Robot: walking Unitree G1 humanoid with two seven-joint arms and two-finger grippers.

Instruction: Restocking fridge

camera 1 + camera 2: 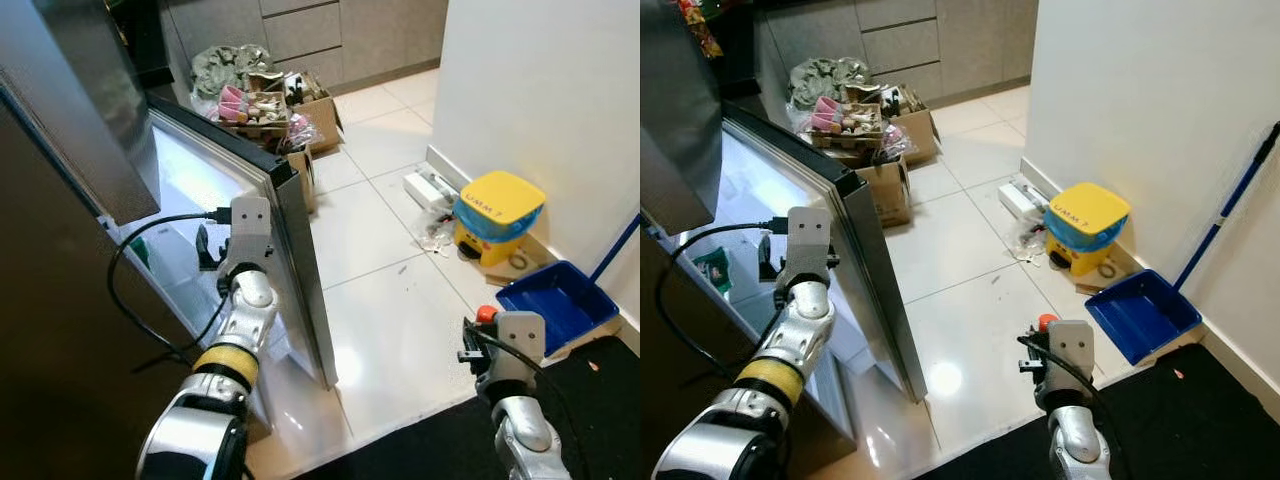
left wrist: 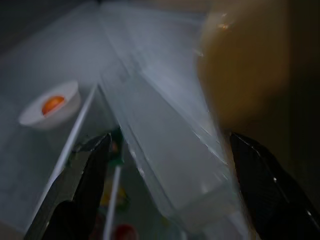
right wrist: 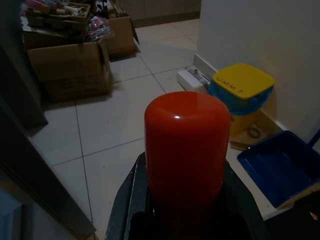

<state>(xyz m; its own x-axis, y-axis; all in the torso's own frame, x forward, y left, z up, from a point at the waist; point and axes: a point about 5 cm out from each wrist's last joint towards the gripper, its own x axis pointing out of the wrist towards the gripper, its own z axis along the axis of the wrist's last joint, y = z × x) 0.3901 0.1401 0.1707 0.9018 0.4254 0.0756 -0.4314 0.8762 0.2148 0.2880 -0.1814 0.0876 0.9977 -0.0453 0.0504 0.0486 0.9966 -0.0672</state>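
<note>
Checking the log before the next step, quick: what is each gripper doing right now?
Left gripper: open, holding nothing, inside the open fridge.
Right gripper: shut on the red container, high over the floor.

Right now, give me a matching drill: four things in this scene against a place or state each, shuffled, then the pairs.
Things:
1. red can
2. dustpan
3. yellow bin
4. white bowl

Places or states:
A. on a fridge shelf, something orange in it
B. held in the right gripper
C. blue, on the floor by the wall
D. by the wall, blue bag under its lid

Pairs: 1-B, 2-C, 3-D, 4-A
</note>
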